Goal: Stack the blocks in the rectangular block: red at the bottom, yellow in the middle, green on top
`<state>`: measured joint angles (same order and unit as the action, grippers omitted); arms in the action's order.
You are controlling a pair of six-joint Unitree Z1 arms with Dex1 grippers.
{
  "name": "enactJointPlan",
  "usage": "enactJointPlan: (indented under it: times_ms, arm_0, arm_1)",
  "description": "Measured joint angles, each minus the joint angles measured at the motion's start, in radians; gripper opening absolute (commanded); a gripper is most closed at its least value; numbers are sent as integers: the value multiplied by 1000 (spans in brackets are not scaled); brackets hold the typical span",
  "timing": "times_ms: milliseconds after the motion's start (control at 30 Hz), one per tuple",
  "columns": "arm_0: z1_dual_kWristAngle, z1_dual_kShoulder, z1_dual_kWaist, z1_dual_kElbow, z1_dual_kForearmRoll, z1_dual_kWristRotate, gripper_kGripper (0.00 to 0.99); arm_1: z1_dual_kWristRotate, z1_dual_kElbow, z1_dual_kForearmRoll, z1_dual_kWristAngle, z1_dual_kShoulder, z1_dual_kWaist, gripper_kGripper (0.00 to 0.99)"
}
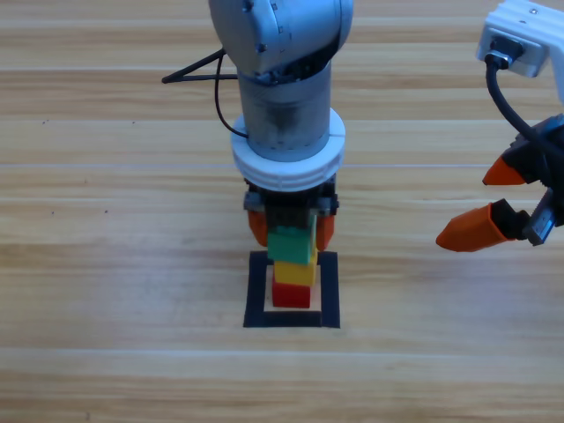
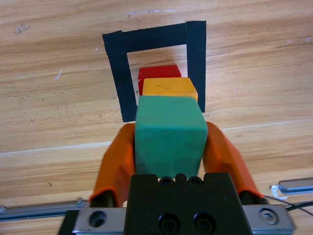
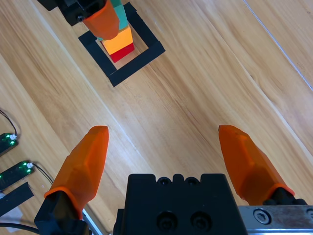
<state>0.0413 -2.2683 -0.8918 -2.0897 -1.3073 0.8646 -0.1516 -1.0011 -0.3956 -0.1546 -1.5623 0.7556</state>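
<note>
Green (image 2: 168, 142) sits clamped in my left gripper (image 1: 292, 231), atop yellow (image 1: 293, 272) and red (image 1: 292, 295) inside the rectangular block (image 1: 256, 291); right gripper (image 1: 493, 201) spread wide near the desk's right edge.

The right gripper (image 3: 164, 142) hangs over bare wooden table (image 3: 205, 83), its two orange jaws spread wide apart with nothing between them. Far off at the top left lies the black tape rectangle (image 3: 142, 61). Inside it the red cube (image 3: 123, 53) carries the yellow cube (image 3: 117, 41), with the green cube (image 3: 119, 19) on top. The left gripper (image 3: 100, 18) sits at the green cube, one orange jaw covering its near side.
</note>
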Motion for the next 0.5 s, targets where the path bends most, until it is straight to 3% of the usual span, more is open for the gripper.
enactJointPlan:
  times_ms: [500]
  arm_0:
    - [48, 10, -11, -16, -12, 13, 990]
  arm_1:
    - [0, 0, -1, 0, 0, 13, 990]
